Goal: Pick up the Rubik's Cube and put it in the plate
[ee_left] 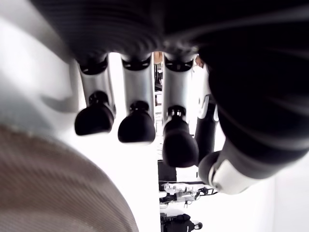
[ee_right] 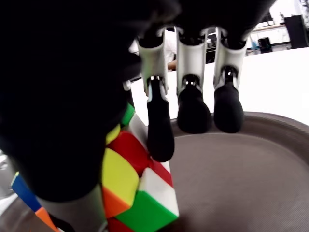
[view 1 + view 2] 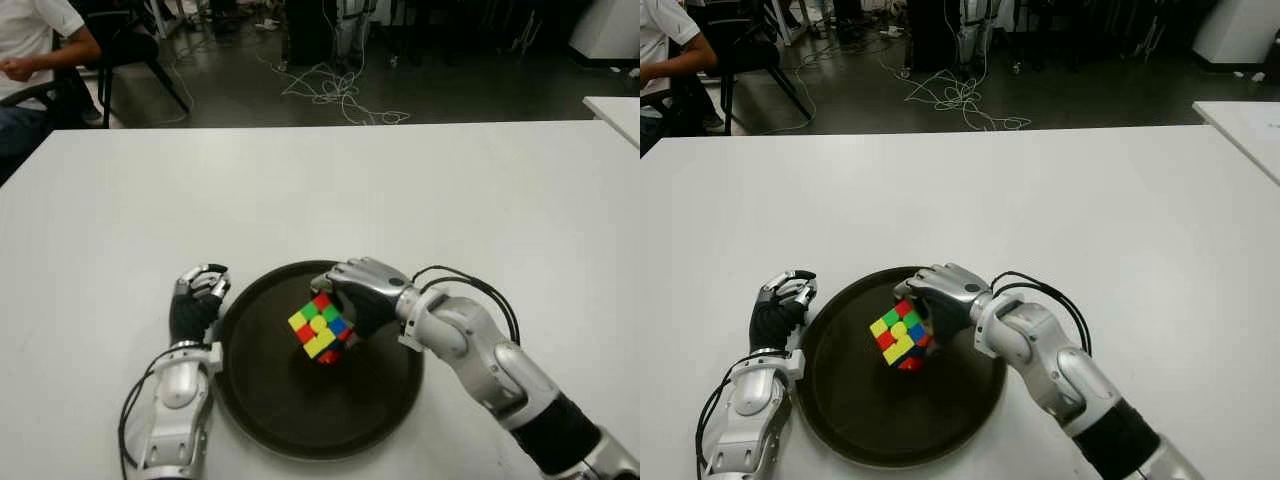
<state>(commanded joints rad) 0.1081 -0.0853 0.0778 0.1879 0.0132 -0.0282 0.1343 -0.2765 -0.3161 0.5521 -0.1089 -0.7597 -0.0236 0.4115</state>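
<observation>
The Rubik's Cube [image 3: 320, 327] hangs tilted on one corner over the middle of the dark round plate [image 3: 290, 435]; whether its lowest corner touches the plate I cannot tell. My right hand [image 3: 340, 298] reaches in from the right and is shut on the cube. In the right wrist view the thumb and one finger [image 2: 160, 135] pinch the cube [image 2: 133, 193], while the other fingers stay straighter above the plate [image 2: 241, 179]. My left hand [image 3: 200, 298] shows just left of the plate's rim, its fingers [image 1: 137, 126] loosely bent and holding nothing.
The plate sits near the front edge of a white table [image 3: 400, 190]. A seated person [image 3: 30, 50] and a chair are beyond the far left corner. Cables [image 3: 335, 90] lie on the floor behind, and another table [image 3: 615, 110] stands at the right.
</observation>
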